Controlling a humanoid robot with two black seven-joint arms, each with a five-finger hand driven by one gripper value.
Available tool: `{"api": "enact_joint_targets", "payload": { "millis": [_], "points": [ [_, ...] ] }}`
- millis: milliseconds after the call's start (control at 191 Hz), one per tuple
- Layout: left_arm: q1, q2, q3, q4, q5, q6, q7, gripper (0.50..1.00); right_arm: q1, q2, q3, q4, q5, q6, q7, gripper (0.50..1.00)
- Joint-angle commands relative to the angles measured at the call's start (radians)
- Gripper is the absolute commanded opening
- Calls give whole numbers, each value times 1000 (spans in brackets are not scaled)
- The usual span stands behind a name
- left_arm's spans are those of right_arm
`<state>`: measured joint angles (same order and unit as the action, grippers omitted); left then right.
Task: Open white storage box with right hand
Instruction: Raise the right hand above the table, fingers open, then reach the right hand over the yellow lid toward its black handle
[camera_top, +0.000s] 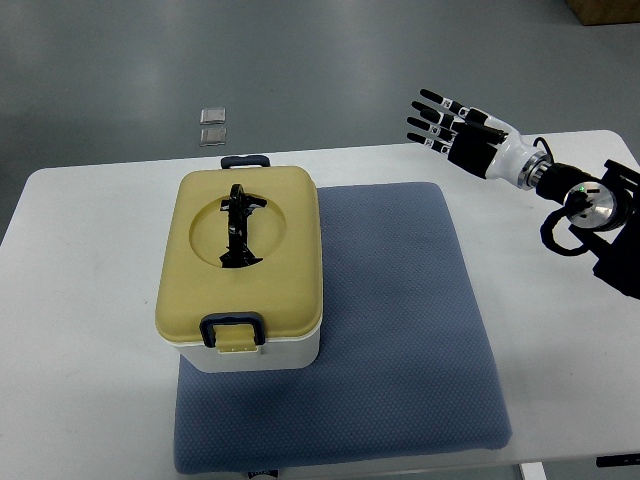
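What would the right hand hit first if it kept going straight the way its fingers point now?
Probably nothing: the right hand, open, points up-left past the table's far edge, above the storage box. That line looks free, though height is unclear.

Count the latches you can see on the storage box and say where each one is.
2. One latch sits on the near edge of the lid; the other latch is on the far edge. Latches on the box's left or far sides could be hidden.
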<state>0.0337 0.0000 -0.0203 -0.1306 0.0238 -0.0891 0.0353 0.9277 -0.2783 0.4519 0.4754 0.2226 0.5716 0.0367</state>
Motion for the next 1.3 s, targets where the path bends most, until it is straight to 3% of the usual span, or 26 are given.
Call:
{"api": "enact_joint_targets", "payload": {
  "millis": [0,413,842,993,1119,1297],
  "points": [
    [5,0,-3,2,-1,0,0,1000,-1,-1,-1,0,0,5,0,928],
    [-3,0,0,8,-5,2,0,1000,13,-5,-2,-1,-6,39,0,926],
    [-5,0,0,6,-4,2,0,1000,54,-2,1,-1,-178,39,17,917],
    [-6,0,-3,3,-4,2,0,1000,94,-4,-2,0,-272,39,69,905],
    [-5,0,-3,3,-4,2,0,1000,135,-12,-6,0,-431,39,170,874],
    [-6,0,-1,3,-4,2,0,1000,171,-15,-12,0,-661,39,267,874]
  ]
}}
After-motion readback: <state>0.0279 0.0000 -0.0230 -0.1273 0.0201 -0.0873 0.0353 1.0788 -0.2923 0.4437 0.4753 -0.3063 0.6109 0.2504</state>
